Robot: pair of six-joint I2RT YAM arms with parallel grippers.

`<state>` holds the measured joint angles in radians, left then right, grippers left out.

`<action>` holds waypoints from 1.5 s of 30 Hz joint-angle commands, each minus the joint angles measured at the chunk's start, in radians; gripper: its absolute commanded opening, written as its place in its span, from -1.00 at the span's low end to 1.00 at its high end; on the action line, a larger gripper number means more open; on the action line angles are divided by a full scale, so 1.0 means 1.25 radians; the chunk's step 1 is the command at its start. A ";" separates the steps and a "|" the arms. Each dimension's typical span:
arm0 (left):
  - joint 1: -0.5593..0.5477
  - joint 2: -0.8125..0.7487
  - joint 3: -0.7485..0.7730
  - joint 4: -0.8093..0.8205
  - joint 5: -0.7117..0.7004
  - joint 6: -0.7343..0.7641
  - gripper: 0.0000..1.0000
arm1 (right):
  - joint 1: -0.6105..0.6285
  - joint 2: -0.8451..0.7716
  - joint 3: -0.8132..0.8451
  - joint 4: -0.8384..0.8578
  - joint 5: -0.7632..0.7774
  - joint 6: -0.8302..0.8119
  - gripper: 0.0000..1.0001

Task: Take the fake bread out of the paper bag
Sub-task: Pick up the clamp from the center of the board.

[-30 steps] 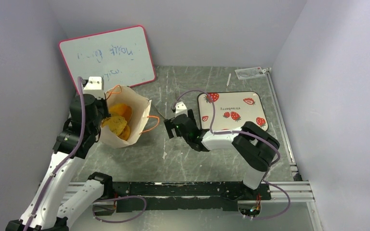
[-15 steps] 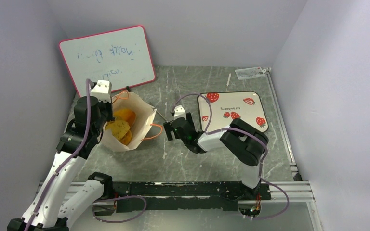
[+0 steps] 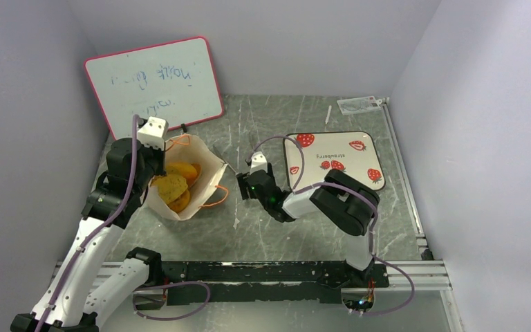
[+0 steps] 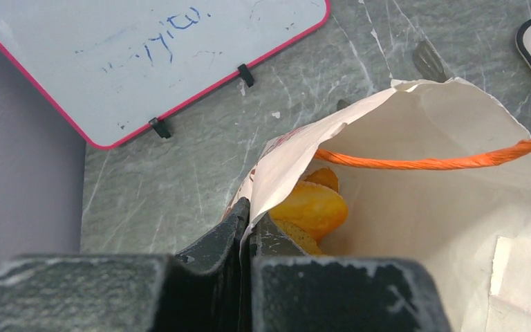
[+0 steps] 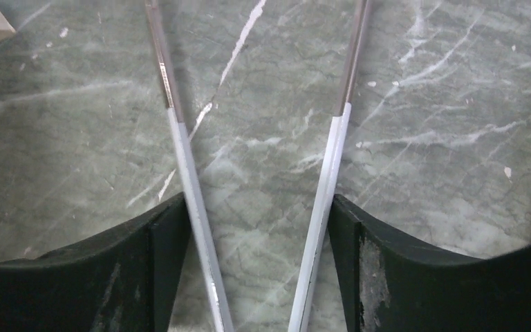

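The paper bag (image 3: 206, 174) stands open at the left of the table, orange cord handles at its rim. Inside lies fake bread: orange rolls and a speckled piece (image 3: 173, 185). My left gripper (image 3: 155, 166) is shut on the bag's near left rim; the left wrist view shows the paper (image 4: 422, 200) pinched between the jaws (image 4: 250, 216), with orange bread (image 4: 311, 206) just beyond. My right gripper (image 3: 246, 185) is right of the bag, low over the table, closing on thin metal tongs (image 5: 187, 152) whose two arms lie between my fingertips (image 5: 257, 202).
A pink-framed whiteboard (image 3: 155, 79) leans on the back left wall. A white strawberry-printed tray (image 3: 332, 162) lies behind the right arm. A small clear packet (image 3: 359, 104) and a white stick (image 3: 328, 114) lie at the back right. An orange handle (image 4: 442, 163) spans the bag's mouth.
My left gripper has moved right and towards the near side with the bag's rim, and the bag has shifted with it. My right gripper has moved slightly down, towards the table.
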<state>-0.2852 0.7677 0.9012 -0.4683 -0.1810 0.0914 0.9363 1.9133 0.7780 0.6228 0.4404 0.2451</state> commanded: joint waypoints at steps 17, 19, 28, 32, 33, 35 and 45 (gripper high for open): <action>0.005 -0.004 -0.020 0.031 0.009 0.107 -0.86 | -0.009 -0.135 0.012 -0.217 -0.047 0.090 -0.01; 0.005 -0.007 -0.017 0.028 0.022 0.108 -0.86 | -0.008 -0.173 0.021 -0.268 -0.051 0.102 -0.02; 0.004 -0.008 -0.002 0.035 0.092 0.098 -0.86 | -0.017 -0.299 0.030 -0.392 -0.050 0.129 -0.21; 0.003 0.006 0.002 0.040 0.111 0.104 -0.86 | -0.020 -0.364 0.040 -0.438 -0.029 0.119 -0.27; 0.002 0.007 0.000 0.042 0.115 0.104 -0.86 | -0.024 -0.373 0.043 -0.449 -0.027 0.119 -0.30; 0.001 0.008 -0.004 0.049 0.123 0.102 -0.86 | -0.030 -0.397 0.053 -0.473 -0.025 0.120 -0.32; -0.087 0.022 -0.050 0.073 0.064 0.094 -0.86 | -0.039 -0.513 0.139 -0.634 0.001 0.127 -0.33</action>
<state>-0.3458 0.7860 0.8680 -0.4294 -0.0719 0.2138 0.8894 1.3426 0.8852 -0.0887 0.4026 0.3943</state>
